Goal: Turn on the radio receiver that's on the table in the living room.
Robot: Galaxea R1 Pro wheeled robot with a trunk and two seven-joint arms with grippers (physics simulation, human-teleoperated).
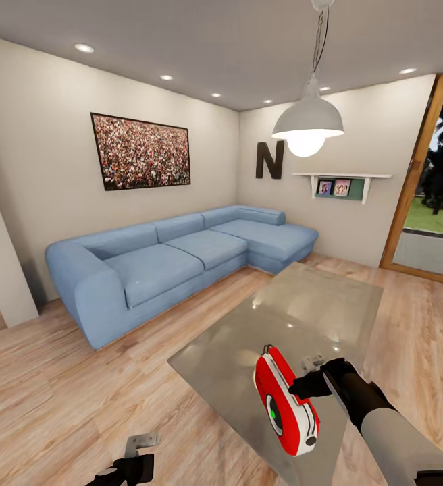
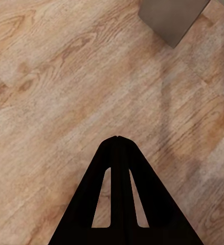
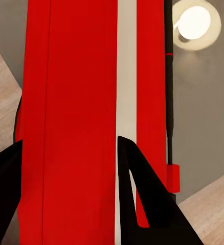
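1. The radio receiver [image 1: 285, 399] is held up in the air above the near end of the table [image 1: 329, 297], its red face with the green-centred dial turning toward the left of the scene.
2. The right gripper [image 1: 302, 386] is reaching in from the near right and clamping the radio receiver; in the right wrist view the red body with its white side trim [image 3: 81, 122] is sitting between the two dark fingers [image 3: 142, 194], one on each side and pressing against it.
3. In that same wrist view the glass top of the table [image 3: 204, 102] is reflecting the pendant lamp as a bright round spot beside the radio.
4. The left gripper [image 1: 137, 466] is hanging low at the near left over the light wood floor [image 1: 59, 391], well apart from the table; in the left wrist view its fingers [image 2: 117, 148] are lying together with the tips meeting.
5. A corner of the table [image 2: 171, 18] is showing at the edge of the left wrist view, apart from the gripper.
6. Across the living room, the blue sofa [image 1: 174, 256] is running along the far left wall and bending round the far corner.
7. The crowd-pattern picture [image 1: 140, 152] is hanging above the sofa, and the black letter N [image 1: 269, 160] is sitting on the far wall.
8. The white pendant lamp [image 1: 308, 121] is glowing above the table.
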